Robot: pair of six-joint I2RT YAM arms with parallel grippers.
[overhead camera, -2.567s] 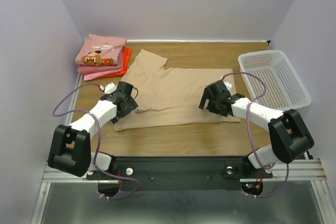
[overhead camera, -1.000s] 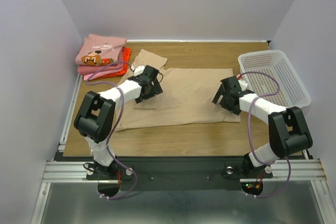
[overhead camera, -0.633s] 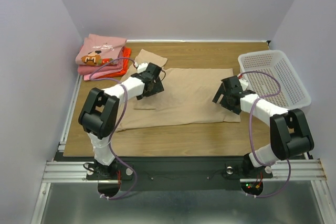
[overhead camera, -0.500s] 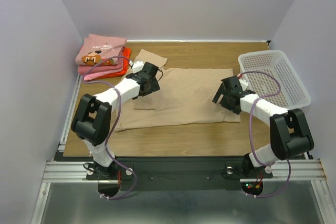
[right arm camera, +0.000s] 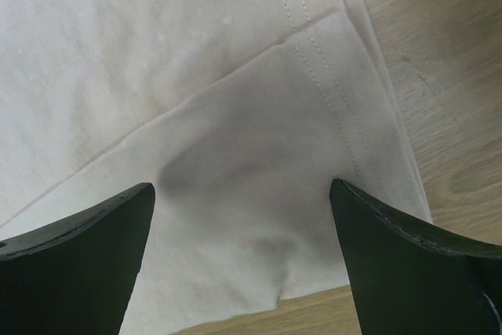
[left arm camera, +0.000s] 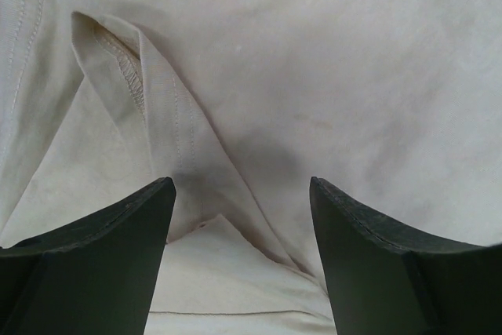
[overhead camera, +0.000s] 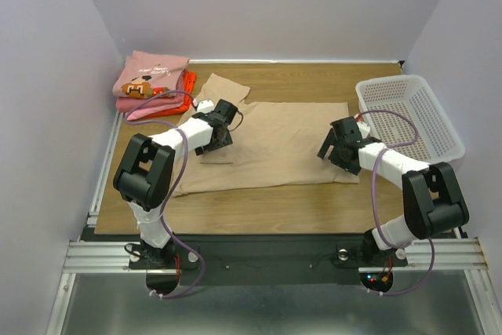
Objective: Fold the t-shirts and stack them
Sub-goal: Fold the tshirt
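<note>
L gripper (left arm camera: 241,186) shifted back; tan shirt (left arm camera: 353,76) fold betw spread fingers (left arm camera: 118,249); R gripper (right arm camera: 241,187) spread, prob above hem.

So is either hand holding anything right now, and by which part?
Nothing is held. The left hand hangs open over a fold of the tan t-shirt; the right hand hangs open over its hemmed corner.

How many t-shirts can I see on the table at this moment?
4. One tan t-shirt lies spread at the centre; three are stacked in the far left corner: dusty pink on top, lighter pink beneath, orange-red lowest. More may be hidden underneath.
</note>
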